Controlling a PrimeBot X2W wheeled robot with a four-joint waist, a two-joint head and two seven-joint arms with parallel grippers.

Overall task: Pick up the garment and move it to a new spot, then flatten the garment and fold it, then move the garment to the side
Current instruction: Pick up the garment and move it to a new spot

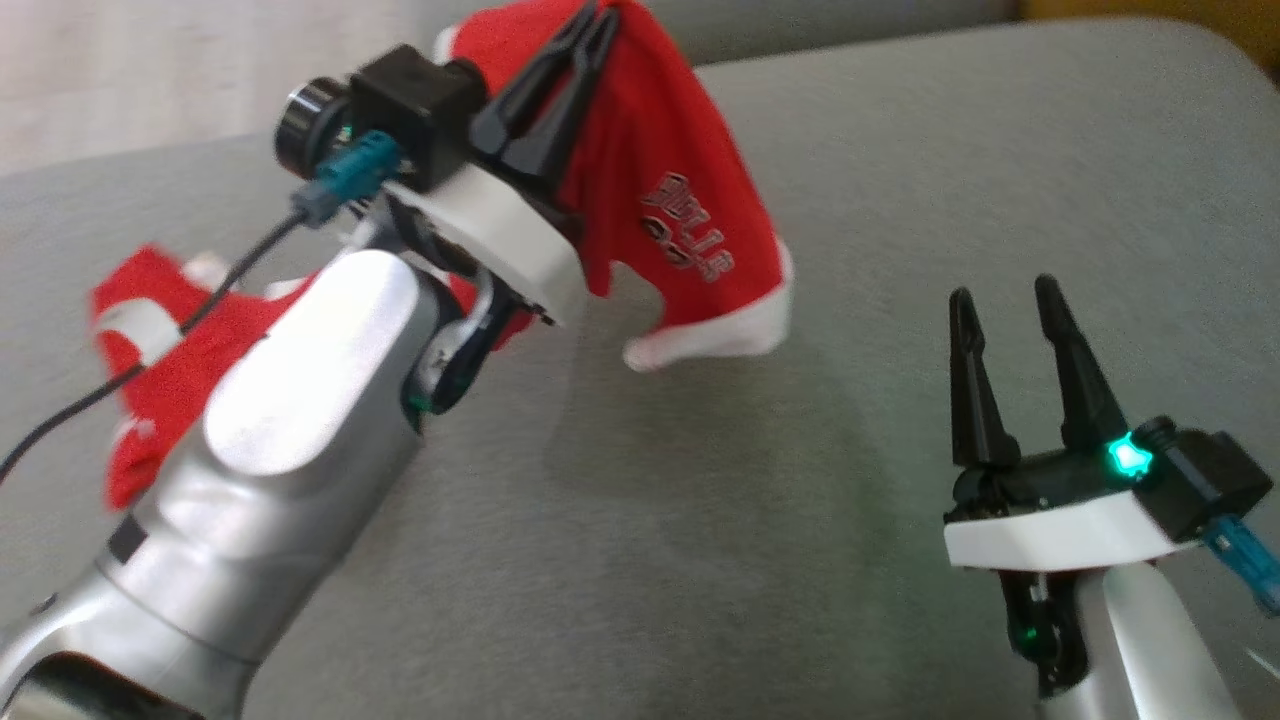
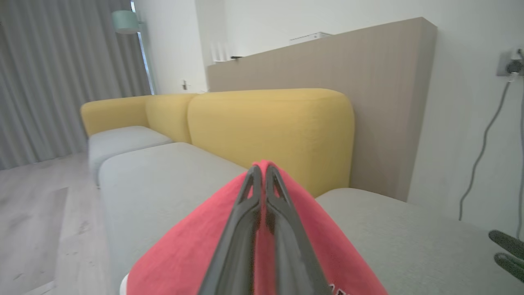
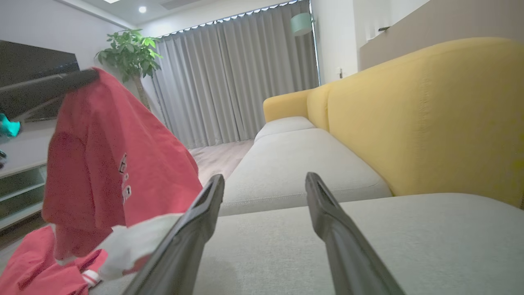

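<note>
The garment (image 1: pixel 680 200) is seen as soft, matt red cloth; the sofa seat (image 1: pixel 900 480) beneath it is covered in matt grey woven fabric; the left forearm (image 1: pixel 290 420) beside the garment is finished in smooth, satin silver

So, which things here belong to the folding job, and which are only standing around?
Job: red garment with white trim, shut left gripper holding it, open right gripper, grey fabric sofa seat.
Not part: yellow fabric backrest, green potted plant, grey pleated curtains, mint lampshade.
</note>
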